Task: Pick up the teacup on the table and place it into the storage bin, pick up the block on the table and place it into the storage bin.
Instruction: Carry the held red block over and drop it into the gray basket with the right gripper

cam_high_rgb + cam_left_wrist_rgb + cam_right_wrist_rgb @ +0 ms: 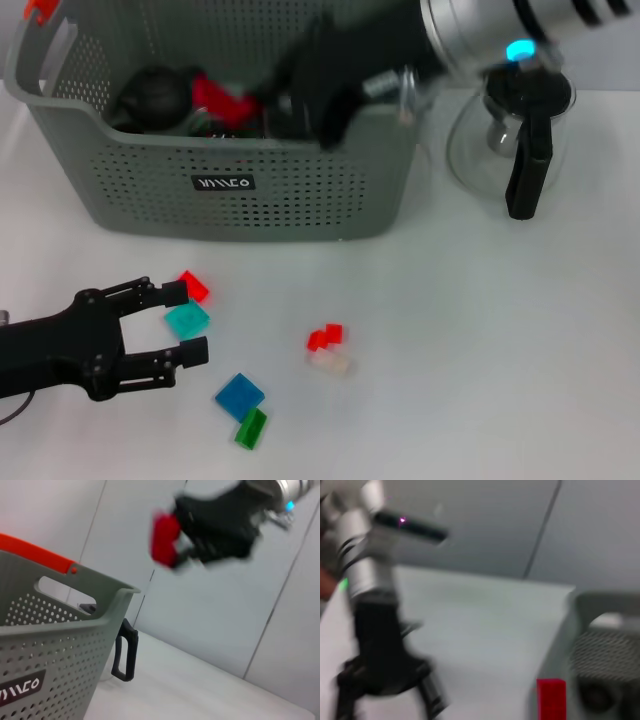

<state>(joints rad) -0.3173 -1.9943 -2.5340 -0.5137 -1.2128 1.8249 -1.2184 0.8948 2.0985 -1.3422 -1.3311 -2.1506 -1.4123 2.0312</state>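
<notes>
The grey-green storage bin (230, 190) stands at the back left. My right gripper (262, 98) reaches over its open top, shut on a red block (222, 100). The left wrist view shows the same red block (166, 539) at those fingertips, and the right wrist view shows the block (551, 697) beside the bin's rim (600, 605). A dark round thing (150, 95) lies in the bin; I cannot tell if it is the teacup. My left gripper (184, 323) is low over the table, open, with a teal block (190, 316) on the table below it.
Loose blocks lie on the table in front of the bin: red (193, 287), blue (240, 395), green (250, 429), small red (325, 337) and whitish (332, 364). A glass pot with a black handle (525, 170) stands right of the bin.
</notes>
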